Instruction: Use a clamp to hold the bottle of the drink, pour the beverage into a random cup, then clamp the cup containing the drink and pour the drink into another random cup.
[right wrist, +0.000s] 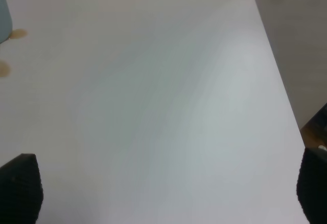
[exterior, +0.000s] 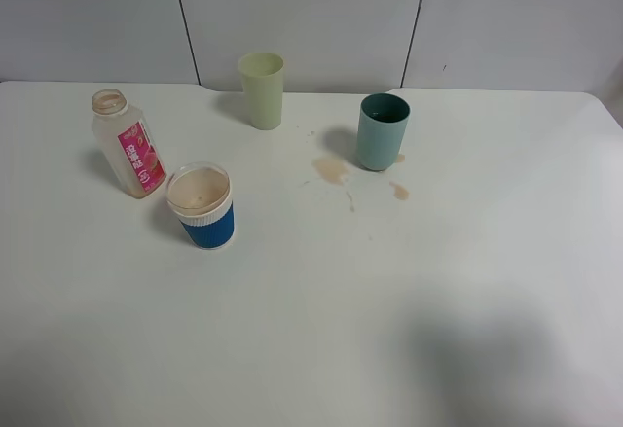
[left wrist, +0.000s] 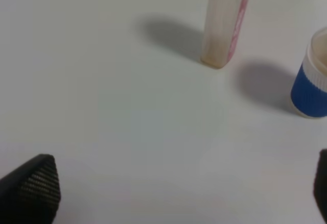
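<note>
While neither arm shows in the high view, each wrist view catches two dark, ridged fingertips set wide apart over the smooth white tabletop (exterior: pixel 292 310): the left hand (left wrist: pixel 179 193) and the right hand (right wrist: pixel 163 188) both gape, holding nothing. The clear, squarish bottle (exterior: pixel 128 147) with its pink label stands capless, just beside the short blue-banded cup (exterior: pixel 201 206), stained brown inside. The plain teal cup (exterior: pixel 382 131) stands well apart, brown spills (exterior: pixel 331 169) near it.

White table (exterior: pixel 311 330) bears bottle (exterior: pixel 129 145), three cups, spills (exterior: pixel 332 170).
</note>
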Tool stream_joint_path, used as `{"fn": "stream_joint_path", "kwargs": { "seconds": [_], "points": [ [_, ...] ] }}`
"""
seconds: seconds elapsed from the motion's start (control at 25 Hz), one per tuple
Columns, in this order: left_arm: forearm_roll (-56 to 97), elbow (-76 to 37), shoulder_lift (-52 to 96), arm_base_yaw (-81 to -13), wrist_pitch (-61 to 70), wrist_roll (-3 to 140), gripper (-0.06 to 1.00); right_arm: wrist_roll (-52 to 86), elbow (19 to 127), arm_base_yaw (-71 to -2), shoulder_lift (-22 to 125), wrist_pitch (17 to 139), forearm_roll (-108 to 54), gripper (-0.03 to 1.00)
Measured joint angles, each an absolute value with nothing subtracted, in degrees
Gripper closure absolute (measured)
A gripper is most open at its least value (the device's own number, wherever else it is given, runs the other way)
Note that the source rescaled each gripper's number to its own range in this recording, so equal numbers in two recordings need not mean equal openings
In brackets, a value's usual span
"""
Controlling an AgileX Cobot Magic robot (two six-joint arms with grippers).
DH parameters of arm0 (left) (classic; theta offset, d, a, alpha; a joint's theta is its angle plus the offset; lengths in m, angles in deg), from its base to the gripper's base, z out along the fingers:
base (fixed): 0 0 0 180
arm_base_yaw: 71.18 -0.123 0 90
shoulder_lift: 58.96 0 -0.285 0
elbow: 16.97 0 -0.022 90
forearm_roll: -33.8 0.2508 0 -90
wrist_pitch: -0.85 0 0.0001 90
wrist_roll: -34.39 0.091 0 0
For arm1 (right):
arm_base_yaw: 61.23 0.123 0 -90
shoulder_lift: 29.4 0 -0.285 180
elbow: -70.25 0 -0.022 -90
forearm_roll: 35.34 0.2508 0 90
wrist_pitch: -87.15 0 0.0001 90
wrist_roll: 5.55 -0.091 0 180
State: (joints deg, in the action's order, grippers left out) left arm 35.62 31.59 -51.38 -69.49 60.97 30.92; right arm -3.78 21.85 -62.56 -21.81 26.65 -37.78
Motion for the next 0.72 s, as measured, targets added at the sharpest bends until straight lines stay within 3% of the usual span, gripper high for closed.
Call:
{"fn": "stream_joint_path", "kwargs": {
  "seconds": [0.72],
  "points": [
    [35.6,31.6,-51.4,-69.5,61.0,30.9,-0.06,-3.8,21.9,-62.6,-21.8,26.7,-37.9,-0.03]
  ]
}}
